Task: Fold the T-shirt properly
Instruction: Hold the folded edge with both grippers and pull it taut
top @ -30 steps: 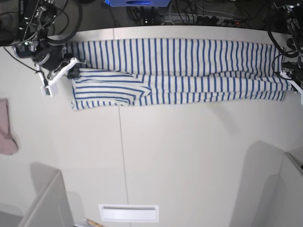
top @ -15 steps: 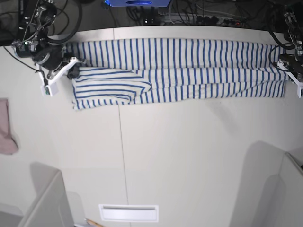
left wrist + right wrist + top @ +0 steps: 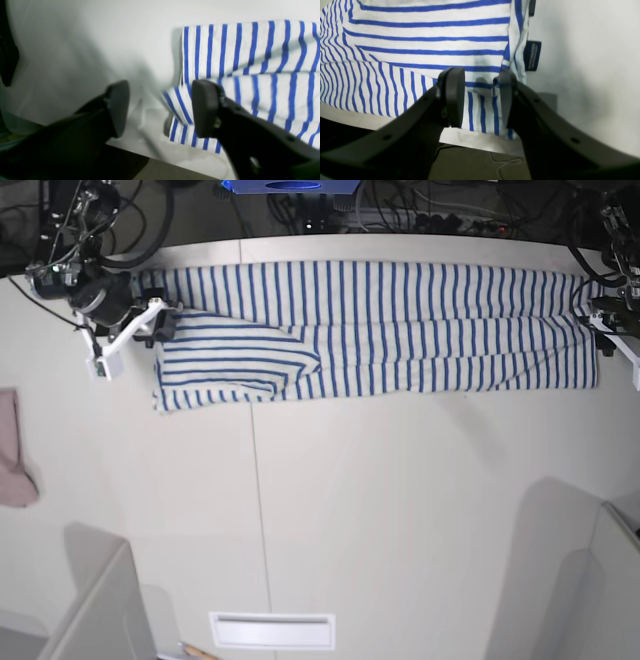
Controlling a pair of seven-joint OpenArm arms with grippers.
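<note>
Lying as a long narrow band across the far side of the table (image 3: 400,510), the T-shirt (image 3: 380,330) has its long axis running side to side in the base view, one short end under each arm. Going left to right in that view: a small pink cloth (image 3: 12,450) sits at the near left edge, well apart from the shirt. Next comes the right gripper (image 3: 155,328), at the shirt's left end; its wrist view shows the jaws standing apart with striped cloth lying beneath and between them, not pinched, and a dark tag (image 3: 532,55) just beside the hem. A folded-over flap with stripes running crosswise covers the left third of the band. The rest runs on, soft thin knit, white with thin blue stripes, lightly rippled along the near edge. At the far right end the left gripper (image 3: 603,330) hovers at the hem, jaws wide apart; in its wrist view one pad (image 3: 203,107) is over the cloth corner, the other over bare table. Each arm is nearest its own end, so a lengthwise fold would likely mean carrying one end toward the other.
</note>
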